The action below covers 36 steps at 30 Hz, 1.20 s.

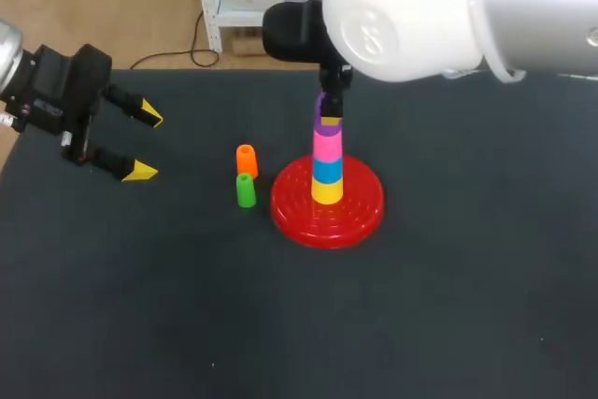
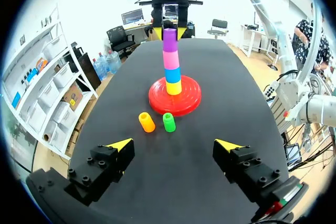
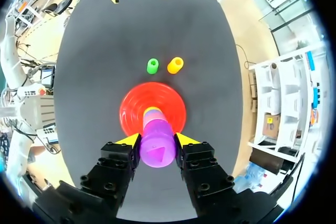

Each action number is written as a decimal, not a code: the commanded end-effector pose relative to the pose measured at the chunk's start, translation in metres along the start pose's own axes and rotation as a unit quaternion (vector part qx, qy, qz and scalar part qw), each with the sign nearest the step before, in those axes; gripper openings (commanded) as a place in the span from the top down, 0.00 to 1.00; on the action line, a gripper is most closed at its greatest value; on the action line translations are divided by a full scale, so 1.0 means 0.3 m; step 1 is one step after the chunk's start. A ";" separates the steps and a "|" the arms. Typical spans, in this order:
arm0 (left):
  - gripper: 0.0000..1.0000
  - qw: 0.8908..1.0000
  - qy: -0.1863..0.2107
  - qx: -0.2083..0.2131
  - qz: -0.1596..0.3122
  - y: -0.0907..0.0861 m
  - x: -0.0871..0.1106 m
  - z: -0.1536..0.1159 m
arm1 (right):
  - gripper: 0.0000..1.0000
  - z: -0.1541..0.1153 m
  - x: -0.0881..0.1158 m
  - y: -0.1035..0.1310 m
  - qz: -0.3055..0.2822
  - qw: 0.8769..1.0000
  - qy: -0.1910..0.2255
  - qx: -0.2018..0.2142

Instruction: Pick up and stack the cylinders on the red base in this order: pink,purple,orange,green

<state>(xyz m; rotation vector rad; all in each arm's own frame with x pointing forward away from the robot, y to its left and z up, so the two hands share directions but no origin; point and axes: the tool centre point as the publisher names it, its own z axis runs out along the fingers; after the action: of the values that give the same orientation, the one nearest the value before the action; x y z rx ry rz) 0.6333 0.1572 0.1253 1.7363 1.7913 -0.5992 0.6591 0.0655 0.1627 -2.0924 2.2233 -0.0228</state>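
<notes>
The right arm's white housing bulks closest to the head camera, reaching in over the far side of the counter. Below it, the right tool points straight down, its two yellow-tipped fingers pressed against opposite sides of the purple cylinder, so it grips that piece.

The purple cylinder sits at the top of the stack and looks to be resting on the pink cylinder. Under the pink come a blue cylinder and then a yellow cylinder. The whole column stands upright in the middle of the red base, which lies flat on the dark counter.

Just to the robot's left of the base, the orange cylinder and the green cylinder lie close together on the counter, apart from the base. The green one is the nearer of the two to the robot.

Well off to the left, the left tool hangs above the counter with its fingers spread wide and nothing between them, aimed toward the stack.
</notes>
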 end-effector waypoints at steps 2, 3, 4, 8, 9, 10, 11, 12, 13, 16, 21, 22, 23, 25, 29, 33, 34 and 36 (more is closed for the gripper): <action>0.00 1.000 0.000 -0.001 0.000 -0.001 0.002 0.000 | 1.00 0.039 0.004 -0.004 0.002 1.000 0.003 -0.004; 0.00 1.000 0.000 -0.001 0.000 -0.001 0.002 0.000 | 1.00 0.041 0.004 -0.004 0.003 1.000 0.003 -0.005; 0.00 1.000 0.000 -0.001 0.000 -0.001 0.002 0.000 | 1.00 0.043 0.004 -0.004 0.003 1.000 0.004 -0.006; 0.00 1.000 0.000 -0.001 0.000 -0.001 0.002 0.000 | 1.00 0.053 0.005 -0.008 0.005 1.000 0.005 -0.010; 0.00 1.000 0.000 -0.001 0.000 -0.001 0.002 0.000 | 1.00 0.054 0.005 -0.008 0.005 1.000 0.005 -0.011; 0.00 1.000 0.000 -0.001 0.000 -0.001 0.002 0.000 | 1.00 0.056 0.005 -0.009 0.007 1.000 0.004 -0.014; 0.00 1.000 0.000 -0.001 0.000 -0.001 0.002 0.000 | 1.00 0.059 0.005 -0.010 0.007 1.000 0.004 -0.015; 0.00 1.000 0.000 -0.001 0.000 -0.001 0.002 0.000 | 1.00 0.061 0.005 -0.011 0.007 1.000 0.004 -0.016; 0.00 1.000 0.000 -0.001 0.000 -0.001 0.002 0.000 | 1.00 0.064 0.005 -0.013 0.007 1.000 0.004 -0.017; 0.00 1.000 0.000 -0.001 0.000 -0.001 0.002 0.000 | 1.00 0.066 0.005 -0.014 0.009 1.000 0.005 -0.018; 0.00 1.000 0.000 -0.001 0.000 -0.001 0.002 0.000 | 1.00 0.048 -0.003 -0.015 0.015 1.000 -0.004 -0.007; 0.00 1.000 0.000 -0.001 0.000 -0.001 0.002 0.000 | 1.00 0.040 -0.007 -0.012 0.015 1.000 -0.005 -0.008; 0.00 1.000 0.000 -0.001 0.000 -0.001 0.002 0.000 | 0.67 0.034 -0.011 -0.009 0.016 1.000 -0.013 -0.004; 0.00 1.000 0.000 -0.001 0.000 -0.001 0.002 0.000 | 0.00 0.019 -0.017 0.002 0.009 1.000 -0.017 -0.005; 0.00 1.000 0.000 -0.001 0.000 -0.001 0.002 0.000 | 0.00 -0.010 -0.023 0.013 0.006 1.000 -0.026 0.005; 0.00 1.000 0.000 -0.001 0.000 -0.001 0.002 0.000 | 0.00 -0.052 -0.028 0.003 -0.001 0.999 -0.033 0.024; 0.00 1.000 0.000 -0.001 0.000 -0.001 0.002 0.000 | 0.00 -0.066 -0.032 -0.003 -0.002 0.999 -0.036 0.029; 0.00 1.000 0.000 -0.001 0.000 -0.001 0.002 0.000 | 0.00 -0.093 -0.047 -0.018 -0.009 0.999 -0.040 0.036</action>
<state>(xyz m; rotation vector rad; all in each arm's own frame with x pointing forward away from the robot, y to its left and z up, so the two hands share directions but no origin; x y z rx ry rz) 0.6333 0.1572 0.1253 1.7363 1.7913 -0.5992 0.6695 0.0814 0.1841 -2.0484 2.1440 -0.0058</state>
